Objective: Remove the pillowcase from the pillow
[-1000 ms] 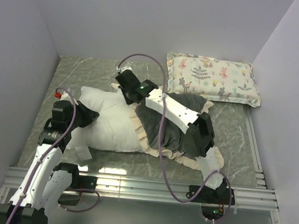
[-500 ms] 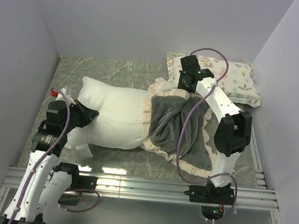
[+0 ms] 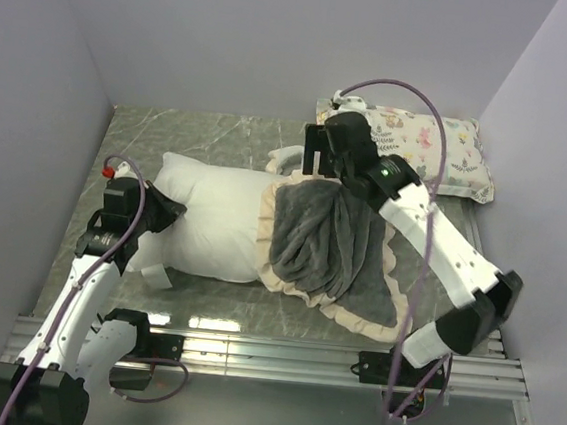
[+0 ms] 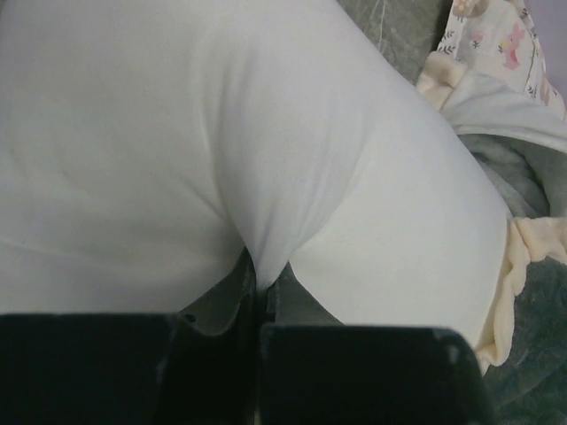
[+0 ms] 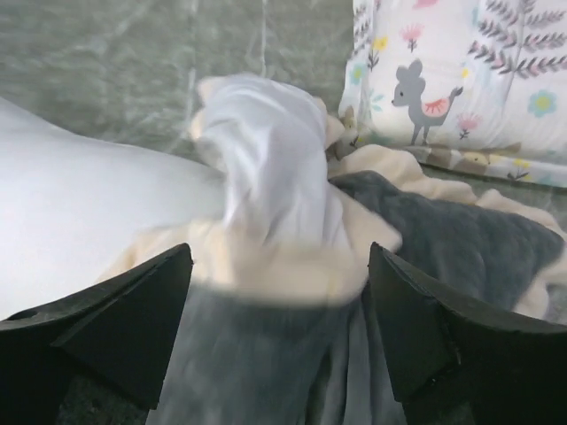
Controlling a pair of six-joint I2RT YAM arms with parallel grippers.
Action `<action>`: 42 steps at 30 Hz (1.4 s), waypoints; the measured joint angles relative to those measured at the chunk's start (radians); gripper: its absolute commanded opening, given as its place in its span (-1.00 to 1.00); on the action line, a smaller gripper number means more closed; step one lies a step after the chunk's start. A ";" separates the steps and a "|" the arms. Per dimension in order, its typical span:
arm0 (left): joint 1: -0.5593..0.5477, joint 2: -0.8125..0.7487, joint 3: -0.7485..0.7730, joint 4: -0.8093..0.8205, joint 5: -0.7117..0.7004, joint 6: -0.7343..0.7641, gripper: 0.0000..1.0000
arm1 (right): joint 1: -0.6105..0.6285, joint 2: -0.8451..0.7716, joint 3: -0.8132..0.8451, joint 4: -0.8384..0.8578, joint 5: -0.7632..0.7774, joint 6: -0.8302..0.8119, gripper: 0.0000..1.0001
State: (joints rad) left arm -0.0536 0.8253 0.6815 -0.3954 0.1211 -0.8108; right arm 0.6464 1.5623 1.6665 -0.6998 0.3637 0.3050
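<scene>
The white pillow [image 3: 212,221] lies across the table with its left two-thirds bare. The dark grey pillowcase [image 3: 326,242] with a cream ruffle covers its right end and spreads toward the near right. My left gripper [image 3: 173,212] is shut on a pinch of the pillow [image 4: 221,133] at its left end, the fabric drawn between the jaws at my left gripper [image 4: 262,279]. My right gripper [image 3: 313,165] hangs open over the pillowcase's far rim. In the right wrist view my right gripper [image 5: 279,301] stands wide, with the blurred grey pillowcase [image 5: 266,363] loose below it, its white inside bunched up beyond.
A small animal-print pillow [image 3: 435,147] lies at the far right against the back wall, also seen as the printed pillow [image 5: 461,80]. Walls close in on the left, back and right. A metal rail [image 3: 270,352] runs along the near table edge.
The right gripper dragged the pillowcase to the right, baring more of the pillow, then opened and let it go. The left gripper kept its hold on the pillow.
</scene>
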 measured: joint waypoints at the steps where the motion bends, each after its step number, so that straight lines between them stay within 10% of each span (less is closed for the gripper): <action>1: 0.000 0.005 0.000 0.008 -0.003 0.000 -0.99 | 0.029 -0.045 -0.016 0.011 0.018 -0.002 0.80; 12: 0.000 0.039 0.026 0.023 -0.001 0.011 -0.99 | 0.546 -0.515 -0.600 0.073 0.257 0.161 0.83; 18: 0.000 0.045 0.043 0.010 0.011 0.039 -0.99 | 0.856 -0.395 -0.728 -0.052 0.428 0.395 0.97; 25: 0.000 0.045 0.055 0.000 0.022 0.063 -0.99 | 0.891 -0.103 -0.662 -0.216 0.579 0.618 0.95; 28: 0.000 0.045 0.072 -0.023 0.026 0.078 -0.99 | 0.886 0.027 -0.592 -0.342 0.644 0.702 -0.51; 30: 0.000 0.045 0.089 -0.046 0.024 0.095 -0.99 | 0.876 0.101 -0.523 -0.450 0.688 0.792 -0.98; 36: 0.001 0.022 0.193 -0.142 -0.003 0.151 -0.98 | 0.869 0.047 -0.322 -0.546 0.727 0.760 -1.00; 42: 0.001 0.004 0.370 -0.227 -0.008 0.207 -0.66 | 0.763 -0.363 -0.200 -0.271 0.448 0.283 -1.00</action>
State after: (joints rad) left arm -0.0528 0.8295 1.0512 -0.6224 0.1131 -0.6041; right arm 1.4090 1.1995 1.4666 -0.9707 0.8120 0.5880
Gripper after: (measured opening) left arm 0.111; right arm 0.046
